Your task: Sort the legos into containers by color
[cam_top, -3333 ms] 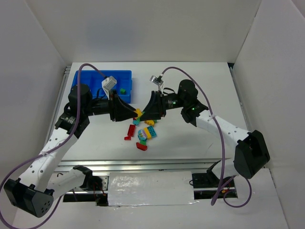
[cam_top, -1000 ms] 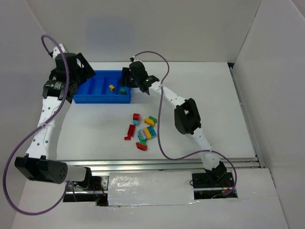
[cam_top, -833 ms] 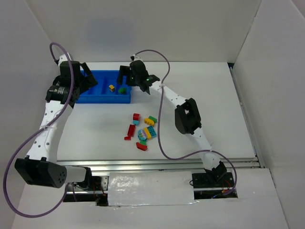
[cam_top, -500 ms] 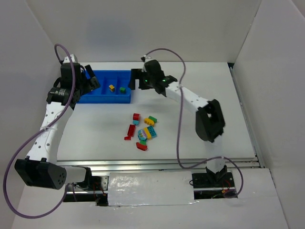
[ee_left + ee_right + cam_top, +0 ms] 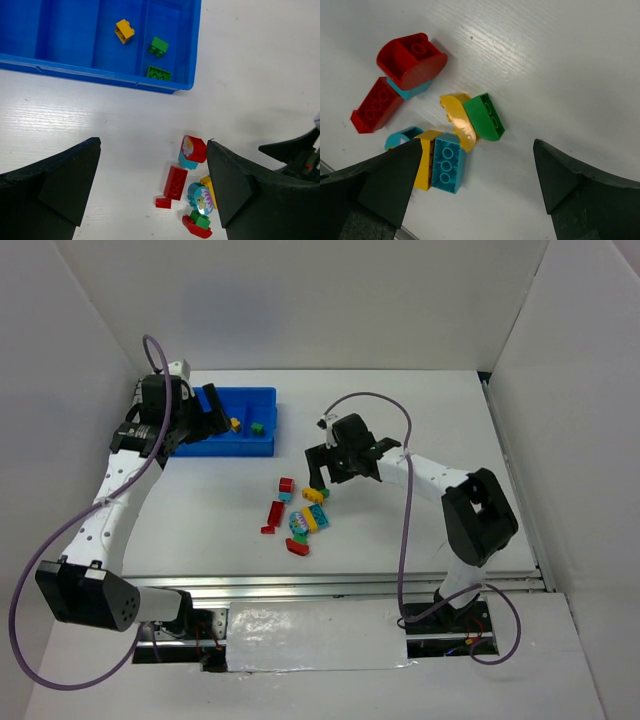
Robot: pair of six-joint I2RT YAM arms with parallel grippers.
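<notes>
Right jaws gape wide, empty, over loose legos [image 5: 448, 162] on the desk. A green brick [image 5: 485, 119] lies between them, touching a yellow curved brick [image 5: 460, 122]. Left jaws equally wide, empty, blue tray [image 5: 100, 75] beyond their tips. Bricks likely light, hard, slick. Pinch the green across its long flat sides, clear of the yellow.

between the right jaws the bench [image 5: 555, 55] is white and matt, with a fine wood-like grain. the red brick [image 5: 412, 60] on it is smooth, glossy plastic; the green brick [image 5: 485, 117] and yellow brick [image 5: 457, 119] beside it catch softer highlights. ahead of the left jaws the blue tray [image 5: 65, 30] is smooth, faintly shiny plastic. both pairs of jaws look matt black.
</notes>
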